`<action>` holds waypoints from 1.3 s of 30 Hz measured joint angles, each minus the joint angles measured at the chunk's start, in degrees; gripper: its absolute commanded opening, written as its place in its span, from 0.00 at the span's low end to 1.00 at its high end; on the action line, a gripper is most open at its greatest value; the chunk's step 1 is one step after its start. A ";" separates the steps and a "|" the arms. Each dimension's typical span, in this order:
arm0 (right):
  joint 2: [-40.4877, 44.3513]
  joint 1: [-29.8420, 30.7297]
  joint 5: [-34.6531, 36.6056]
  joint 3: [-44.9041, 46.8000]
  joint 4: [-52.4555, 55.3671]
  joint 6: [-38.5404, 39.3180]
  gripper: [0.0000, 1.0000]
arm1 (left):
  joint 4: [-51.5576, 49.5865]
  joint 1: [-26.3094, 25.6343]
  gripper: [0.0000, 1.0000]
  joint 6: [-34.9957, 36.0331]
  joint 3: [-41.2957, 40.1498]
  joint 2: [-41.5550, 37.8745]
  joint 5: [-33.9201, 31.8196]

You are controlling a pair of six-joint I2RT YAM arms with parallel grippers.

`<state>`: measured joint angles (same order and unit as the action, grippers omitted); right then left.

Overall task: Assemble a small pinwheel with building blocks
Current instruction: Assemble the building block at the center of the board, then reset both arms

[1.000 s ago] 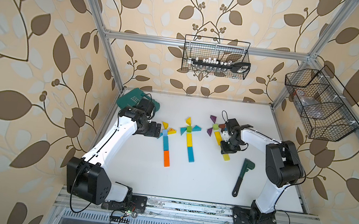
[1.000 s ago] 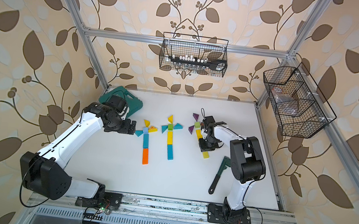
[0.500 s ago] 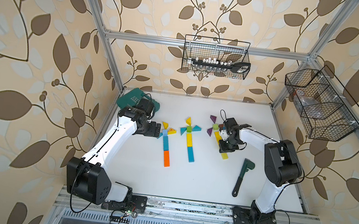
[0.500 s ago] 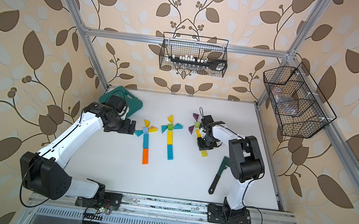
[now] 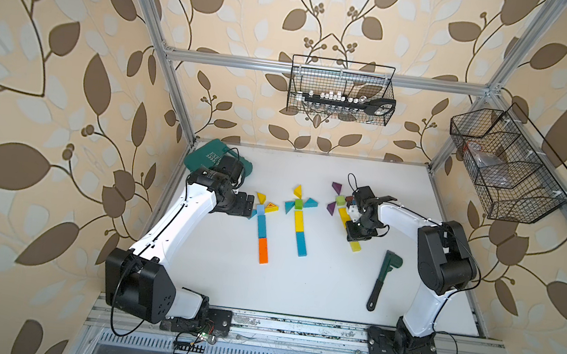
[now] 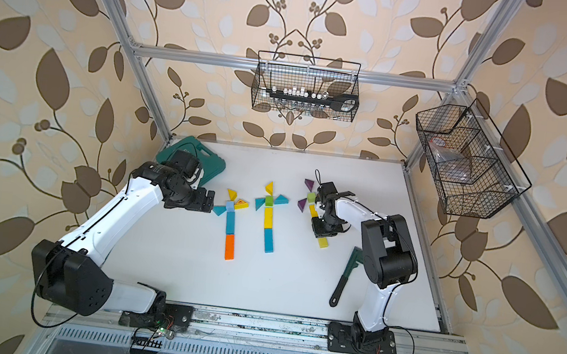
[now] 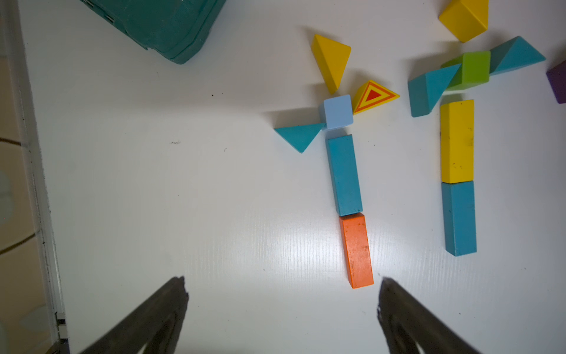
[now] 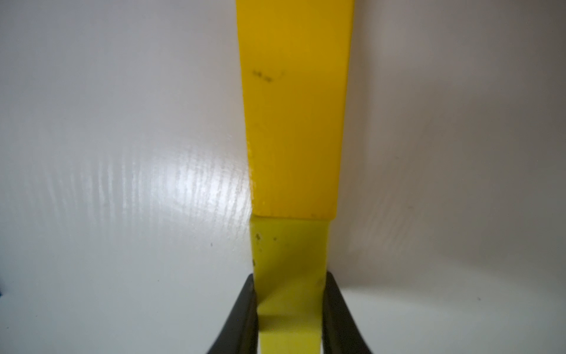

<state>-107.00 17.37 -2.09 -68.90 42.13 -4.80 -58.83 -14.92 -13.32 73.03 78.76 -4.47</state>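
the left jaws are being held wide apart with nothing between them; only bare table (image 7: 260, 306) is being seen in the gap. ahead of them and off to one side, a block figure (image 5: 262, 224) is lying flat: an orange bar (image 7: 356, 251) nearest one fingertip, a teal bar (image 7: 344, 174) touching its far end, then a pale blue cube (image 7: 336, 111) with three wedges (image 7: 332, 61) at its corners. a second figure (image 5: 299, 221) is lying between the two pairs of jaws, apart from both. the right jaws are being pressed shut on a pale yellow bar (image 8: 289, 275), gripped across its narrow width; its far end is touching a deeper yellow bar (image 8: 294, 107) straight ahead of the jaws. a dark green wrench (image 5: 384, 280) is lying on the table off to one side of those jaws, untouched.
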 measured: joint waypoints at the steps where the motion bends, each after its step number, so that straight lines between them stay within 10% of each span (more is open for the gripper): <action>1: 0.00 -0.02 -0.02 0.00 0.00 0.00 0.15 | 0.00 0.00 0.99 0.00 0.00 0.00 0.00; 19: 1.27 -0.02 0.35 -0.66 1.49 -0.07 0.50 | -0.02 0.00 0.99 0.00 -0.11 -0.02 -0.02; 21: 4.22 -0.02 0.37 -0.66 2.23 0.00 0.64 | -0.04 0.00 0.99 -0.20 -0.11 -0.02 -0.11; 23: 9.33 -0.02 0.72 -0.68 2.56 -0.17 0.99 | -0.22 0.00 0.99 -1.11 -0.11 -0.35 -0.87; 33: 43.76 -8.33 10.80 18.62 -22.67 0.33 1.00 | 9.11 0.37 0.99 -16.11 -10.99 -15.41 -27.36; 39: 34.42 -17.25 13.22 30.75 -38.91 -0.07 1.00 | 33.94 6.43 0.99 -10.69 -30.58 -10.21 -36.33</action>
<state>-72.58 0.12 11.14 -38.15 3.22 -4.86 -24.88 -8.49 -24.01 42.46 68.55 -40.80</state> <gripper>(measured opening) 0.996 0.989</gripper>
